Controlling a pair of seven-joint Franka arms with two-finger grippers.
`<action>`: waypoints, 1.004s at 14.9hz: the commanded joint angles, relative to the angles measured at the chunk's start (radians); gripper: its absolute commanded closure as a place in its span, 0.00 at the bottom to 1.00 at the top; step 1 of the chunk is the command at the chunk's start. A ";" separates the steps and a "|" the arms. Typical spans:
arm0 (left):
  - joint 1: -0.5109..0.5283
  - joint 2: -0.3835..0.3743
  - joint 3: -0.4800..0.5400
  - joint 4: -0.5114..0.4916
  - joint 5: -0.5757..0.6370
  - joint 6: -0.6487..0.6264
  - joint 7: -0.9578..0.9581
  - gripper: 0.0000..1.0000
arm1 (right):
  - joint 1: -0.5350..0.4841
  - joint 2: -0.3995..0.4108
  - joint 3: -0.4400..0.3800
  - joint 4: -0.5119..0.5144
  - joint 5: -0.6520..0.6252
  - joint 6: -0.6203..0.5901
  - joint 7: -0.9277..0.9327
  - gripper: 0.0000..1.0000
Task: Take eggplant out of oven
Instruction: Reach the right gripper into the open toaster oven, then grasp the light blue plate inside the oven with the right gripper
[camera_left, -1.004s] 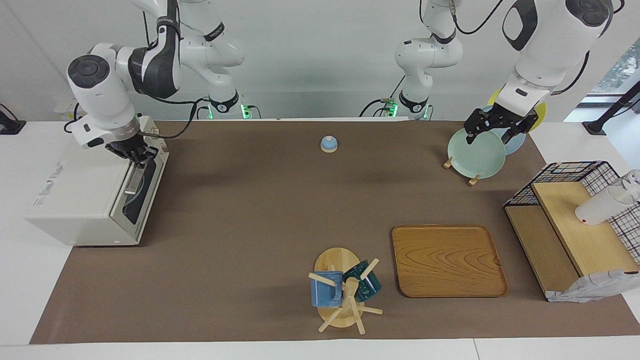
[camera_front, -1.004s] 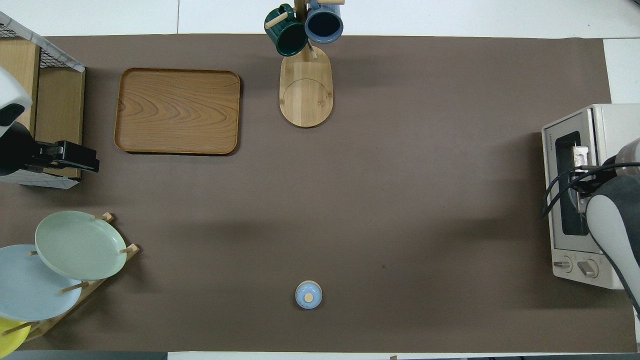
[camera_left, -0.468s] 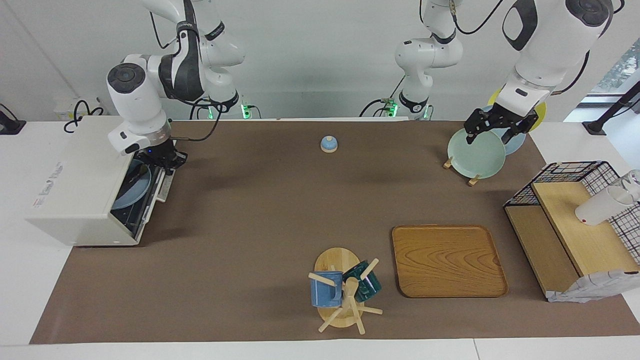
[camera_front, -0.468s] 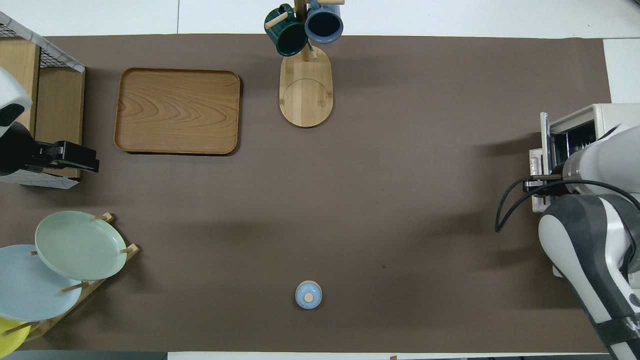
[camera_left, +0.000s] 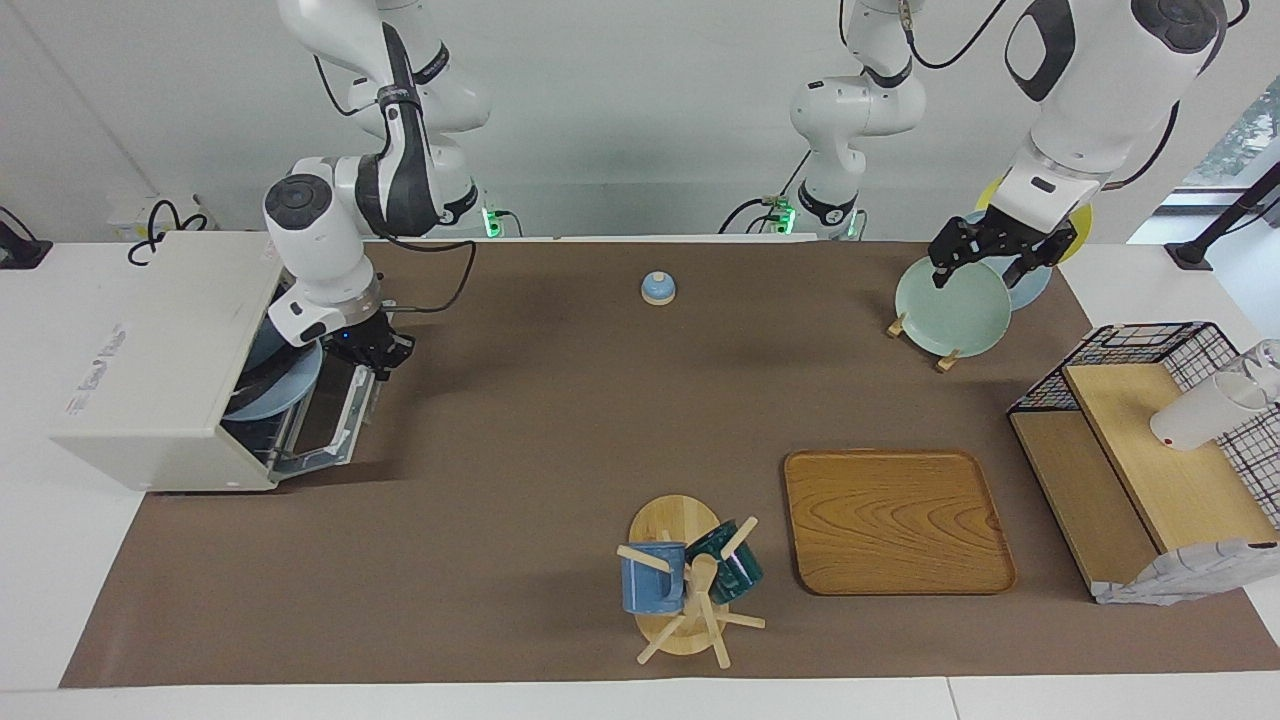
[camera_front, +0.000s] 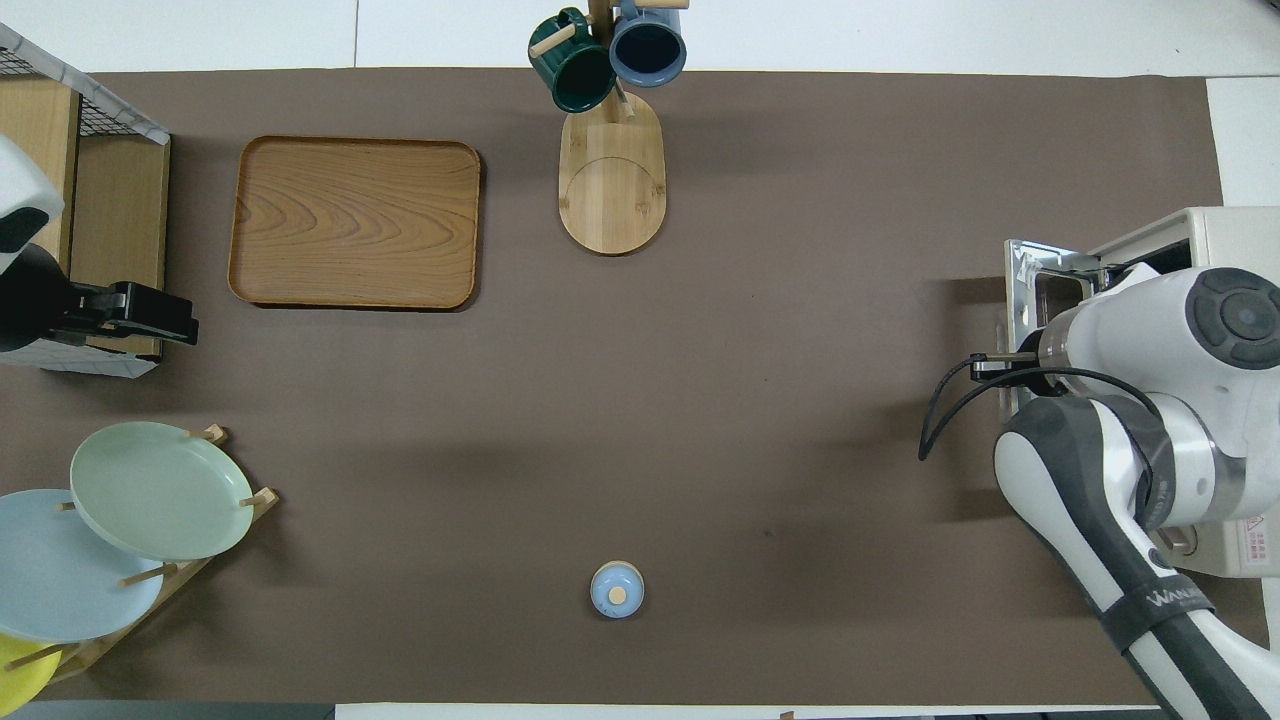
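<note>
The cream-white oven (camera_left: 150, 360) stands at the right arm's end of the table, and its glass door (camera_left: 330, 420) is partly lowered, still sloping. My right gripper (camera_left: 374, 360) is shut on the door's handle at the door's outer edge. Inside the oven lies a light blue plate (camera_left: 285, 395). A slim dark shape across the plate looks like the eggplant (camera_left: 262, 375), mostly hidden by the oven's top. In the overhead view the right arm's wrist covers the door (camera_front: 1035, 280) and the gripper. My left gripper (camera_left: 985, 275) waits open between the plate rack and the wire shelf.
A small blue lidded pot (camera_left: 657, 288) sits mid-table near the robots. A mug tree (camera_left: 690, 590) with two mugs and a wooden tray (camera_left: 897, 520) lie farther out. A plate rack (camera_left: 950, 305) and a wire shelf (camera_left: 1140, 450) stand at the left arm's end.
My right gripper has swung the oven door from shut to partly open, moving away from the oven's front. The blue plate inside now shows. The left arm has not moved.
</note>
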 joint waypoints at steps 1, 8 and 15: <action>0.010 -0.010 -0.008 -0.001 0.021 -0.009 0.009 0.00 | -0.063 0.083 -0.036 0.019 -0.045 0.090 -0.018 1.00; 0.010 -0.010 -0.008 -0.001 0.021 -0.007 0.009 0.00 | -0.040 0.129 -0.034 0.019 0.001 0.144 -0.003 1.00; 0.010 -0.010 -0.008 -0.001 0.021 -0.009 0.009 0.00 | 0.017 0.127 -0.034 0.022 0.012 0.124 0.086 1.00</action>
